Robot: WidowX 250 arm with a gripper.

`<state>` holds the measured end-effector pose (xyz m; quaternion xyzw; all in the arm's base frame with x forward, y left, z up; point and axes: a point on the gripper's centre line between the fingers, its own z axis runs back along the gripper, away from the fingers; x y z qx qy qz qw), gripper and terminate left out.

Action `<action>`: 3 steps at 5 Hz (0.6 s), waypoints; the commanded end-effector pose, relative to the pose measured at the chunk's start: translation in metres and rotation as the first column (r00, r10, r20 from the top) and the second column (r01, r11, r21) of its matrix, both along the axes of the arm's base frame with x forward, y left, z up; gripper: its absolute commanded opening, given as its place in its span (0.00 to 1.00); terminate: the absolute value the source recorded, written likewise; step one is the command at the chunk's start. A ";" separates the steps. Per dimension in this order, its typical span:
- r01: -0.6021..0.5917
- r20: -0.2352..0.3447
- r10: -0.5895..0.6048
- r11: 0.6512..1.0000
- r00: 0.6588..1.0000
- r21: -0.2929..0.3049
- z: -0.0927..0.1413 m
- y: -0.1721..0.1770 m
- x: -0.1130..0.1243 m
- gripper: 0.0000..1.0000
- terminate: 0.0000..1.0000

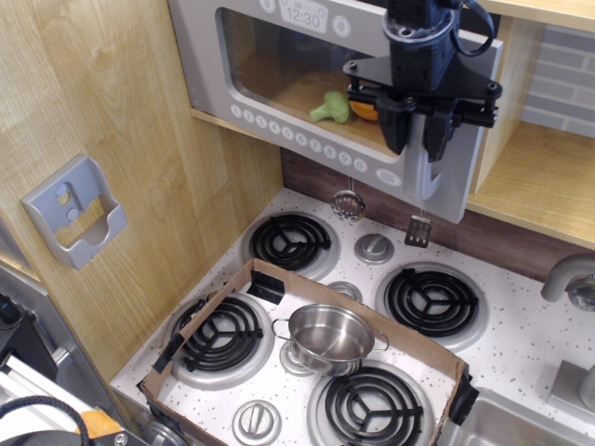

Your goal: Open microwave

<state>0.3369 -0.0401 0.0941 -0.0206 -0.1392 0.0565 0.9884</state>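
Note:
The grey microwave (206,58) sits on a wooden shelf at the top, with a clear window door, a row of white number buttons (302,141) and a clock panel (305,16). Its door is hinged on the left, and its right edge stands out from the cabinet, partly open. My black gripper (417,135) hangs in front of the door's right side, fingers closed around the silver handle (421,177). Green (327,106) and orange (363,111) toy food lie inside.
Below is a four-burner stove with a steel pot (330,336) inside a low cardboard frame (279,279). A spoon (349,203) and spatula (417,229) hang under the shelf. A grey wall holder (74,212) is at left, a faucet (569,275) at right.

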 end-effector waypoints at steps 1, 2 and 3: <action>-0.071 -0.043 0.071 0.997 0.997 -0.006 0.023 -0.006 -0.006 1.00 0.00; -0.133 -0.053 0.133 0.991 0.990 0.001 0.019 -0.032 -0.021 1.00 0.00; -0.200 -0.081 0.197 0.980 0.977 -0.021 0.015 -0.065 -0.027 1.00 0.00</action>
